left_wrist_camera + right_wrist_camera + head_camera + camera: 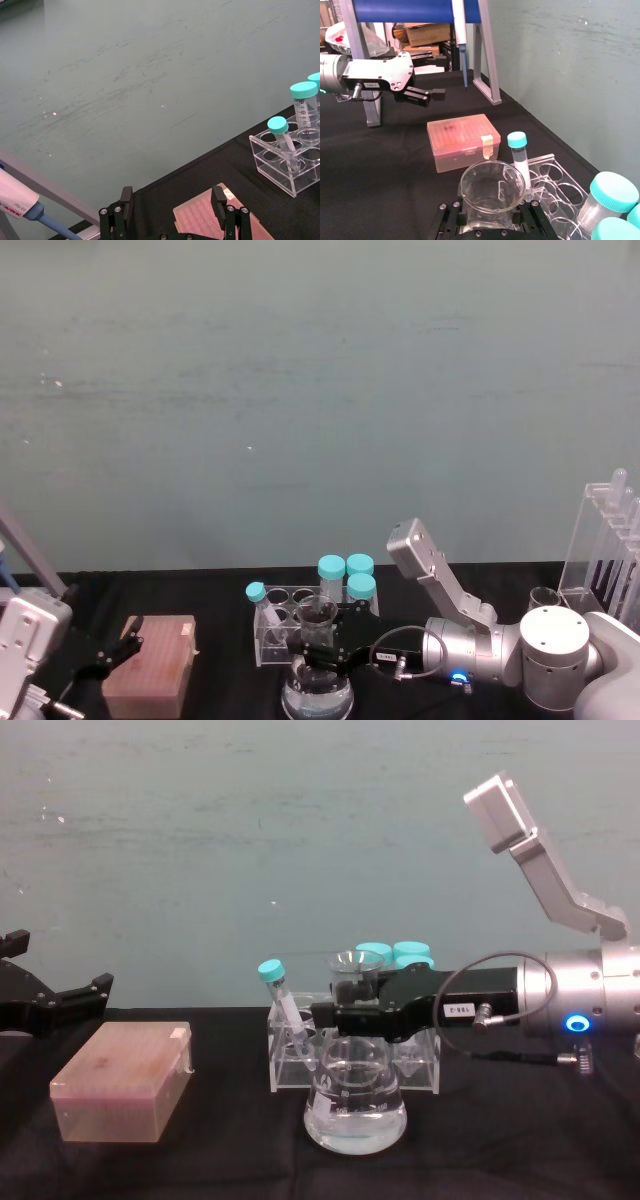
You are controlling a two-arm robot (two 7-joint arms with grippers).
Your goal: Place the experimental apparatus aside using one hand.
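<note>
The conical flask [355, 1110] is clasped by its neck within the jaws of the right gripper [328, 1016] and is judged not yet set aside. The left gripper [171, 197] is parked with its jaws wide.

The right gripper [340, 1020] reaches in level from the right, with its black fingers closed on the neck of a flask [357, 1110]. Behind it, the silver wrist [575, 995] shows a lit blue ring. The left gripper [171, 202] sits low at the left with its fingers spread wide.
</note>
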